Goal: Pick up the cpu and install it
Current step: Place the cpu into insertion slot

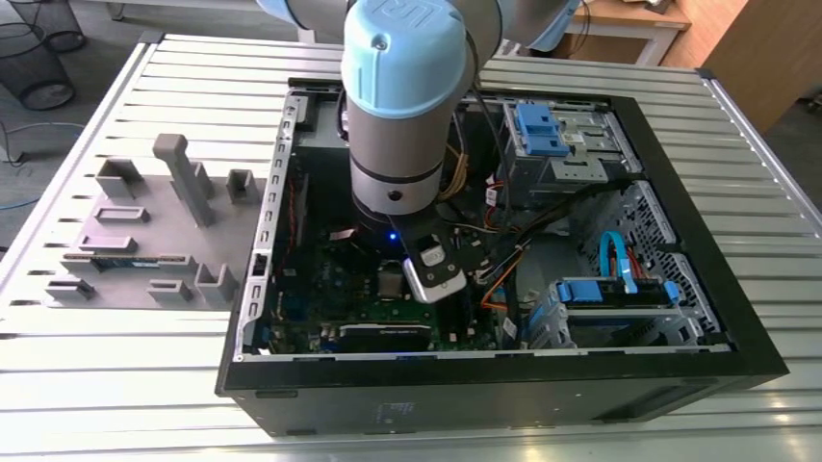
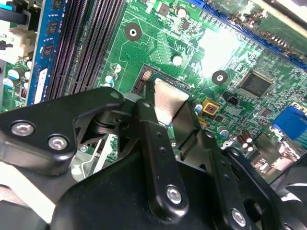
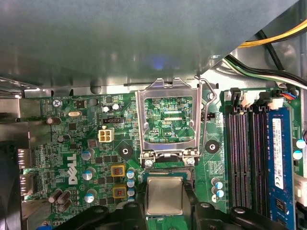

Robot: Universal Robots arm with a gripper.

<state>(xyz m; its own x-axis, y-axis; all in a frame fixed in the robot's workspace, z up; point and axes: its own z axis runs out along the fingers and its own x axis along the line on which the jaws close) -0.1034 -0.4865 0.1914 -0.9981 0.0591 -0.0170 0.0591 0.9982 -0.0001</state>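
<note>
The cpu (image 3: 164, 195), a small square chip with a shiny silver top, sits between my black fingers (image 3: 135, 212) directly over the motherboard socket (image 3: 165, 173). My gripper (image 3: 164, 203) is shut on the cpu from two opposite sides. The socket's metal retention frame (image 3: 168, 120) is flipped open just beyond the chip. In the second wrist view the cpu (image 2: 168, 101) shows as a silver wedge between the fingers (image 2: 152, 139), low over the green board. In the exterior view my gripper (image 1: 430, 279) reaches down inside the open computer case (image 1: 719, 289).
Black memory slots (image 3: 242, 158) and a blue memory stick (image 3: 277, 158) run beside the socket. Orange, yellow and black cables (image 1: 507, 274) hang close to the wrist. A grey parts fixture (image 1: 141, 231) stands on the slatted table at the exterior view's left.
</note>
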